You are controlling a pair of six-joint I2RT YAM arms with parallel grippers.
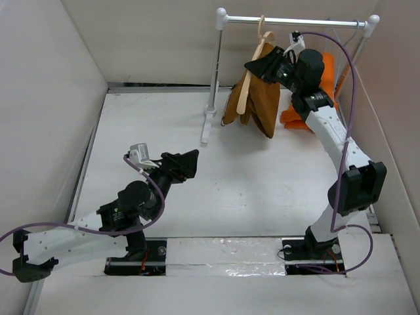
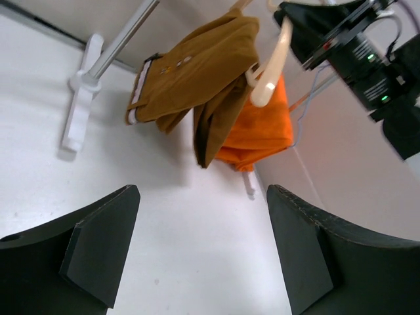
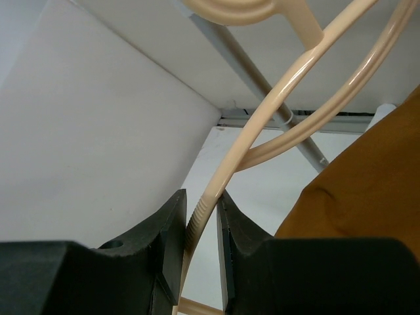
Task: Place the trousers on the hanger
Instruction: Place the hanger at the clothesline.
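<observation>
The trousers (image 1: 264, 108) already drape over the hanger (image 3: 226, 174), just below the right pincer (image 3: 200, 226), which is clamped on its arm. The left pincer (image 2: 203, 249) gapes empty, well apart. Seemingly only letting go remains.

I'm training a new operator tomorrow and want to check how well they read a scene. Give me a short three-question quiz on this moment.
1. True or false: the left end effector is shut on the trousers.
2. What does the right end effector grip? A) the hanger B) the trousers C) nothing
3. In the left wrist view, what colour is the garment behind the trousers?

Key: 1 false, because it is open and well clear of the trousers. 2 A. 3 orange.
</observation>
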